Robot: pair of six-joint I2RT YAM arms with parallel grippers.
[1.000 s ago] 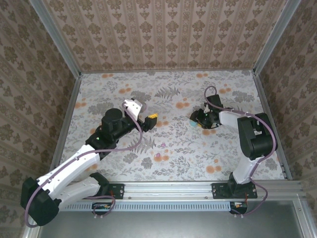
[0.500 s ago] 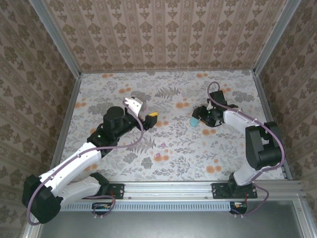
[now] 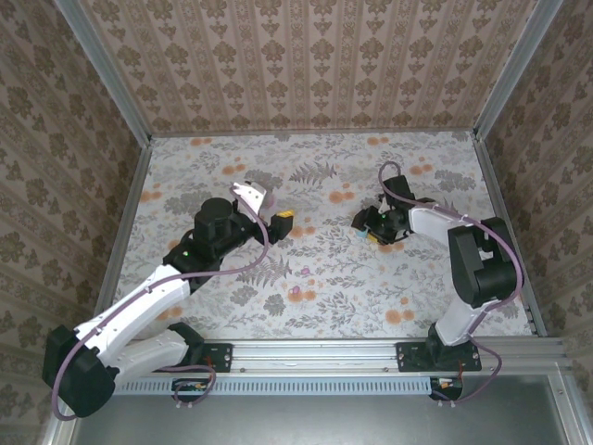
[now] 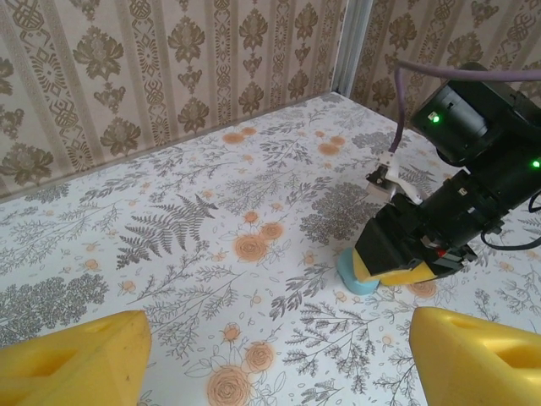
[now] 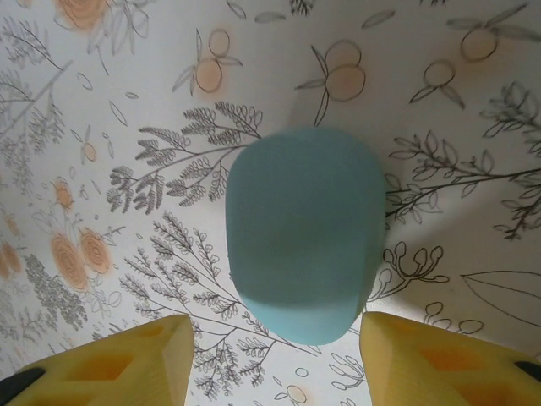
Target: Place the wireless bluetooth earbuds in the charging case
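A closed pale-cyan charging case [image 5: 304, 228] lies flat on the flowered cloth. My right gripper [image 5: 270, 364] is open and straddles its near end. Its yellow fingertips [image 5: 110, 359] stand on either side, with cloth showing in the gaps. The left wrist view shows the same case [image 4: 355, 277] poking out from under the right gripper [image 4: 406, 254]. My left gripper [image 4: 275, 364] is open over bare cloth with nothing between its fingers, and stands left of centre [image 3: 275, 222] in the top view. Two tiny pinkish specks [image 3: 304, 272] [image 3: 295, 291] in the middle of the cloth look like earbuds.
Patterned walls with metal corner posts [image 3: 139, 148] close the table in on three sides. The arm bases sit on the rail [image 3: 315, 352] at the near edge. A purple cable [image 4: 406, 110] loops over the right arm.
Half a second ago the right gripper had drawn back right and uncovered the cyan case. It now stands over the case again, a little wider. The left arm has barely shifted.
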